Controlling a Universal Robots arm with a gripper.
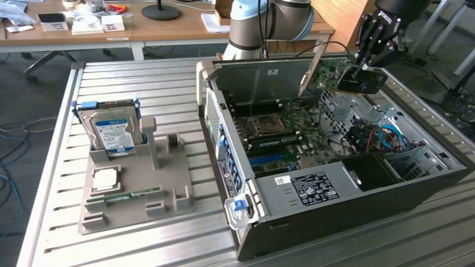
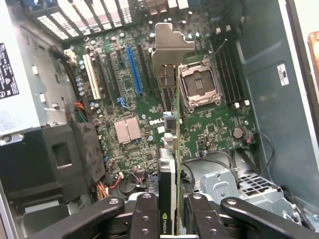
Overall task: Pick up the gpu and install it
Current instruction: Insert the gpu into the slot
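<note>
My gripper (image 1: 364, 65) hangs over the back right of the open computer case (image 1: 415, 192), shut on the gpu (image 1: 361, 82). The card's black cooler sits just under the fingers, and its green board and silver bracket (image 1: 312, 69) reach toward the exterior view's left. The wrist view has the gpu (image 2: 168, 164) edge-on between my two black fingers (image 2: 144, 216), with its silver bracket (image 2: 169, 45) at the far end. It floats above the motherboard (image 2: 214, 124), apart from it, between the blue expansion slot (image 2: 134, 69) and the CPU socket (image 2: 199, 82).
A grey holder (image 1: 159, 192) on the slatted table at the exterior view's left carries a hard drive with a blue-white label (image 1: 111, 130), a CPU chip (image 1: 104, 179) and a narrow green memory stick (image 1: 133, 196). Inside the case are cables (image 1: 375, 139) and a power supply (image 1: 312, 186).
</note>
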